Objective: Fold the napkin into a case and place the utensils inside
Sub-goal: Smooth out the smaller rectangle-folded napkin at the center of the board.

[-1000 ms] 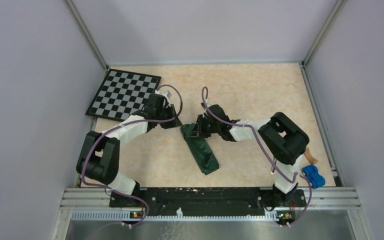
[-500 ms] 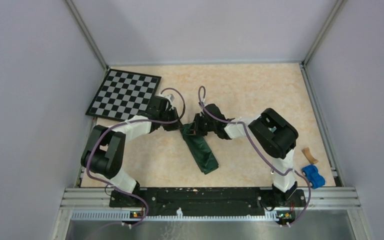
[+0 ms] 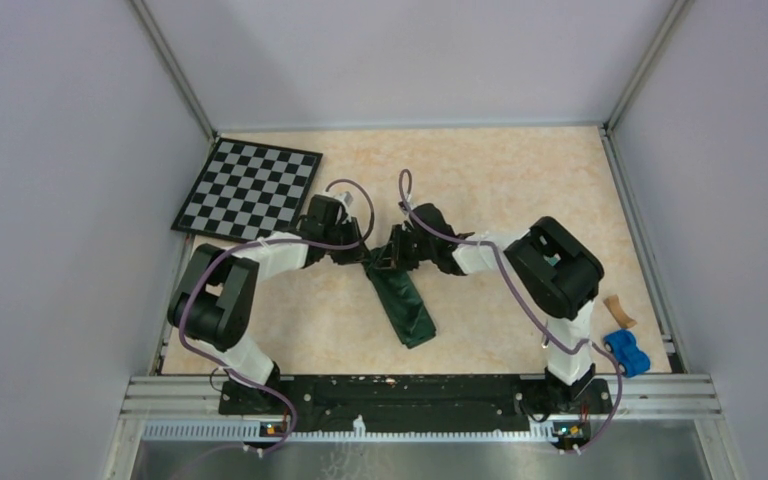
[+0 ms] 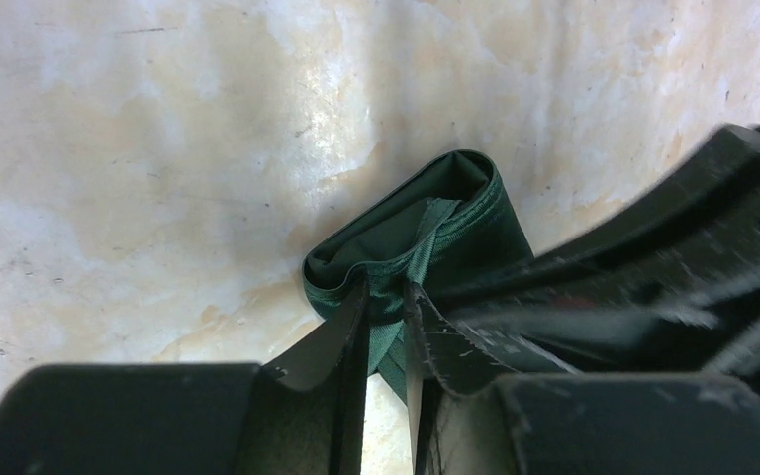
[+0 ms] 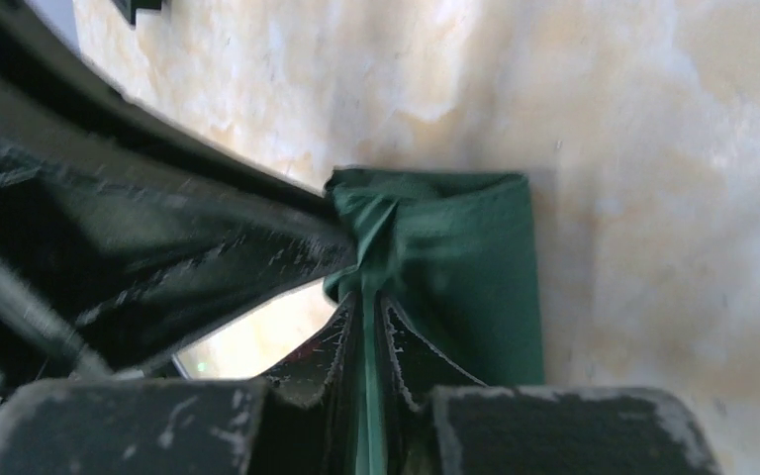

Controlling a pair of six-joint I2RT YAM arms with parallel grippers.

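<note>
**Both claws pinched on the far end of the case**

Top view. The case (image 3: 410, 312) lies mid-table (image 3: 520, 180), a long narrow dark green strip set on a diagonal. Its near end points toward the right arm's side and its far end points up and left. Both arms reach in to that far end. The left gripper (image 3: 356, 252) comes from the left and the right gripper (image 3: 388, 258) from the right, their tips almost meeting over the cloth. The board (image 3: 248, 187) sits in the far left corner, apart from the case. The blue car (image 3: 626, 352) and the tan wooden piece (image 3: 615, 310) sit at the right edge by the right arm's base, well apart from the cloth.

Left wrist. The left gripper (image 4: 386, 332) is clenched on a gathered fold at the end of the case (image 4: 426, 218). Green cloth fills the narrow slot between the fingers (image 4: 332, 346). Beyond the pinch the end puckers into a rounded loop with a stitched hem. The right gripper (image 4: 653, 277), dark and blurred, comes in from the right against the same end.

Right wrist. The right gripper (image 5: 364, 336) is clamped on a thin ridge of cloth, and a green strip runs down between its fingers (image 5: 411, 356). The case (image 5: 475, 267) spreads flat on the table to the right of the pinch. The left gripper (image 5: 178, 247), blurred, crosses from the left with its tip at the same bunched corner.
</note>
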